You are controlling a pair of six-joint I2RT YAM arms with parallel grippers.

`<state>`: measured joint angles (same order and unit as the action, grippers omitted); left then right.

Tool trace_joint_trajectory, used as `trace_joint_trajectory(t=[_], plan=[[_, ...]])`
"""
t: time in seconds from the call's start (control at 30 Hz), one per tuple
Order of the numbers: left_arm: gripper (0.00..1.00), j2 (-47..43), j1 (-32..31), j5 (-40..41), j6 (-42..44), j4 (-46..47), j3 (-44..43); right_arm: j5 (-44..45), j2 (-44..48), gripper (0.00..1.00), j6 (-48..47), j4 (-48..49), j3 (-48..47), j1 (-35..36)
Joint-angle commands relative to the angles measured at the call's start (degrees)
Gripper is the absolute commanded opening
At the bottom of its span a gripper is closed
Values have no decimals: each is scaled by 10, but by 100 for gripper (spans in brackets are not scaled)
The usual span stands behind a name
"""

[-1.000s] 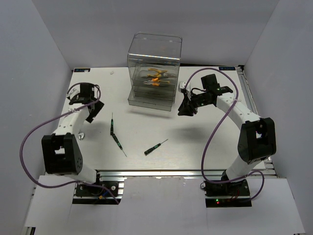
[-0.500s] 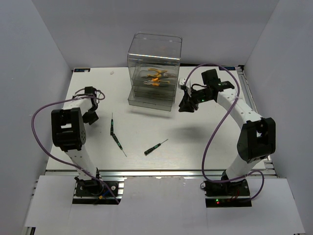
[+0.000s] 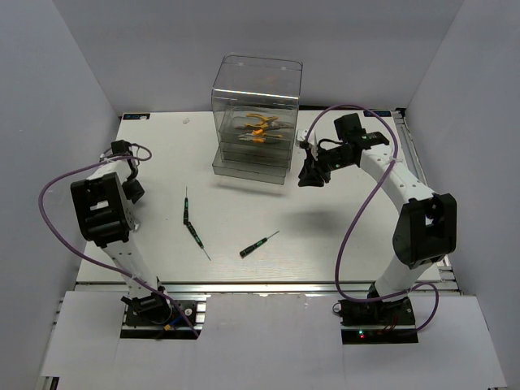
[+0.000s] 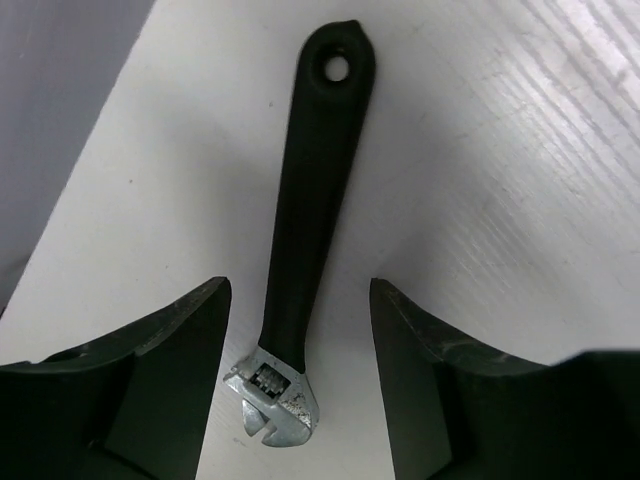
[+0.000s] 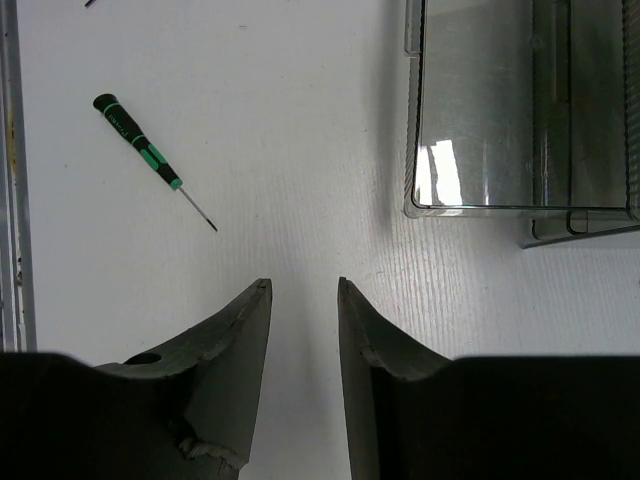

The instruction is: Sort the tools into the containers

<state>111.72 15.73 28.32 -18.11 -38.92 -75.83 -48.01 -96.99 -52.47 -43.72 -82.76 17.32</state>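
A small adjustable wrench [image 4: 305, 230] with a black handle and metal head lies on the white table between the fingers of my open left gripper [image 4: 299, 285], untouched. That gripper [image 3: 134, 191] is near the table's left edge. My right gripper [image 3: 310, 175] is open and empty, just right of the clear smoky drawer box [image 3: 256, 114]. In its wrist view the gripper [image 5: 304, 283] hovers over bare table beside a pulled-out drawer [image 5: 520, 110]. Orange-handled pliers [image 3: 258, 127] lie inside the box. Three black-green screwdrivers [image 3: 185, 207], [image 3: 197, 238], [image 3: 258, 244] lie mid-table; one shows in the right wrist view [image 5: 150, 155].
The box's lower drawers [image 3: 250, 165] stick out toward the table's middle. Grey walls close in the left, right and back. A metal rail [image 3: 268, 286] runs along the near edge. Purple cables loop beside both arms.
My left arm has swung back and left, bringing its gripper toward the left table edge. My right gripper has barely moved.
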Motion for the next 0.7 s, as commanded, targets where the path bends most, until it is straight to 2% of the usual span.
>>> trace_joint_trajectory(t=[0.0,0.13,0.37,0.47,0.67], plan=[[68,5,8,-85,22,9,6,-6,1,39,6,-8,-15,-3],[56,7,22,-163,27,10,31,-6,0,39,10,-2,-13,-3],[55,-2,33,-239,7,12,78,-12,-11,39,18,2,-23,-17],[57,-25,35,-227,8,10,82,-15,-11,40,18,1,-23,-23],[64,-74,35,-129,-3,5,88,-20,-8,39,24,6,-15,-25]])
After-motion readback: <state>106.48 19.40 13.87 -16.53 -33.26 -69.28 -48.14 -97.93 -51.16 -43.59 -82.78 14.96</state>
